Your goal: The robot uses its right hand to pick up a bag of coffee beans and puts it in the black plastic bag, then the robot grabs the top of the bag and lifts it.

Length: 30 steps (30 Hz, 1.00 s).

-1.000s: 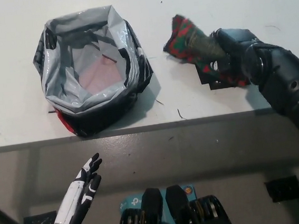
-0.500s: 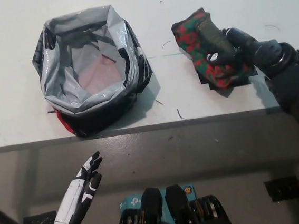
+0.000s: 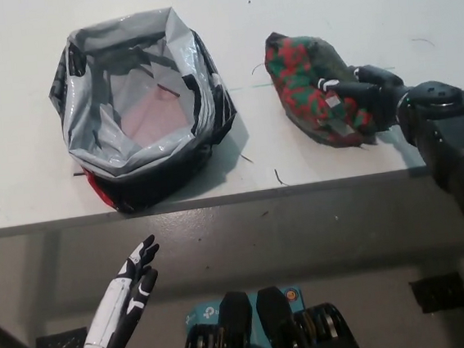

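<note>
Head view: my right hand [image 3: 362,96] has its fingers wrapped on the coffee bean bag [image 3: 312,86], at 2 o'clock on the table [image 3: 381,11].

I should hold the pack firmly and lift it well above the rim before going toward 10 o'clock, where the black plastic bag [image 3: 139,109] stands open. The table between them is free; its front edge is near. My left hand [image 3: 132,286] rests at 7 o'clock, fingers spread and empty.

Right robot hand [image 3: 354,96] around coffee bag [image 3: 310,84]
</note>
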{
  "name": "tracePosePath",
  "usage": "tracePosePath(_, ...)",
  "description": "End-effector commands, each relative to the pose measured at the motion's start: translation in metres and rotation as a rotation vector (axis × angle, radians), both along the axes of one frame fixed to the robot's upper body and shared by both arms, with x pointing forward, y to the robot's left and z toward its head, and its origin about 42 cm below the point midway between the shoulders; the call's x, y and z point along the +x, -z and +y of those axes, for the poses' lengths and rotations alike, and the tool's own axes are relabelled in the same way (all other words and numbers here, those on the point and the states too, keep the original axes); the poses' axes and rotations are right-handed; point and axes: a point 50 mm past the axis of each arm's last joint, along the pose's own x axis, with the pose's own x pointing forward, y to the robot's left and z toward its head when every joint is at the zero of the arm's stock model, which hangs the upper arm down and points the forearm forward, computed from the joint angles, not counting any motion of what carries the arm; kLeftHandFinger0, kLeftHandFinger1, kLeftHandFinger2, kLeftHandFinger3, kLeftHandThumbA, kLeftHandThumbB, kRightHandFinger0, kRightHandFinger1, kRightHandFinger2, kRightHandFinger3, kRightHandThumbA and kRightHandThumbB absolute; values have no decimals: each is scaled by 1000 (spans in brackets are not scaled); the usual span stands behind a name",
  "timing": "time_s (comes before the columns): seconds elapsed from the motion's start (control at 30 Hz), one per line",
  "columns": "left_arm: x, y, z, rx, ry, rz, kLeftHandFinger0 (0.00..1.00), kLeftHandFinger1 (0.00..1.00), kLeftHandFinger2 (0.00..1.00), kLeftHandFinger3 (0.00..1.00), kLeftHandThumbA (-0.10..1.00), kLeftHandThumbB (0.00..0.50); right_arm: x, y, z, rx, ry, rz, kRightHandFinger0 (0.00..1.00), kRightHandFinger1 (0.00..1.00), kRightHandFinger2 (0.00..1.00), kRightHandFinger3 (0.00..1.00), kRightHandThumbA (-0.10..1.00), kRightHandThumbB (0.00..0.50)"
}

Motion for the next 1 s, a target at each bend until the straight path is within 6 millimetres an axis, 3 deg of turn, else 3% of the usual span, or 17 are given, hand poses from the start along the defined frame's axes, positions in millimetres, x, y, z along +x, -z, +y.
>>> tracePosePath(0.0,5,-10,3,12,21,-48,1000,1000,1000,1000,1000,259,17,-63,21,259,-40,-104,0,362,868,687,-100,174)
tracePosePath(0.07,5,-10,2,13,19,-47,1000,1000,1000,1000,1000,258,18,-68,23,278,-45,-113,0,353,845,645,-100,161)
tracePosePath(0.13,4,-10,2,11,18,-46,1000,1000,1000,1000,1000,252,18,-75,26,292,-52,-129,0,341,817,732,-100,149)
tracePosePath(0.27,4,-8,3,7,21,-44,1000,1000,1000,1000,1000,257,20,-95,32,360,-87,-176,0,283,725,565,-100,175)
tracePosePath(0.47,2,-5,4,6,23,-39,1000,1000,1000,1000,1000,247,20,-128,42,419,-131,-239,0,237,682,663,-100,145)
tracePosePath(0.53,1,-4,4,5,23,-37,1000,1000,1000,1000,1000,248,20,-138,46,429,-140,-252,0,211,645,616,-100,139)
tracePosePath(0.67,-2,-1,3,1,29,-32,1000,1000,1000,1000,1000,240,18,-163,56,418,-179,-304,0,216,650,636,-100,114)
tracePosePath(0.73,-1,-2,4,1,26,-36,1000,1000,1000,1000,1000,236,18,-176,62,424,-191,-319,0,283,744,761,-100,110)
tracePosePath(0.83,0,-2,3,10,23,-41,1000,1000,1000,1000,1000,228,18,-206,78,396,-224,-367,0,339,775,941,-100,95)
tracePosePath(0.87,0,-3,3,10,23,-42,1000,1000,1000,1000,1000,227,16,-219,88,371,-228,-376,0,335,777,1000,-100,121)
tracePosePath(0.93,0,-3,3,8,23,-41,1000,1000,1000,1000,1000,227,15,-225,95,358,-229,-374,0,317,747,956,-100,120)
tracePosePath(0.97,0,-2,2,3,27,-41,1000,1000,1000,1000,1000,232,14,-231,102,356,-230,-372,0,310,733,819,-100,130)
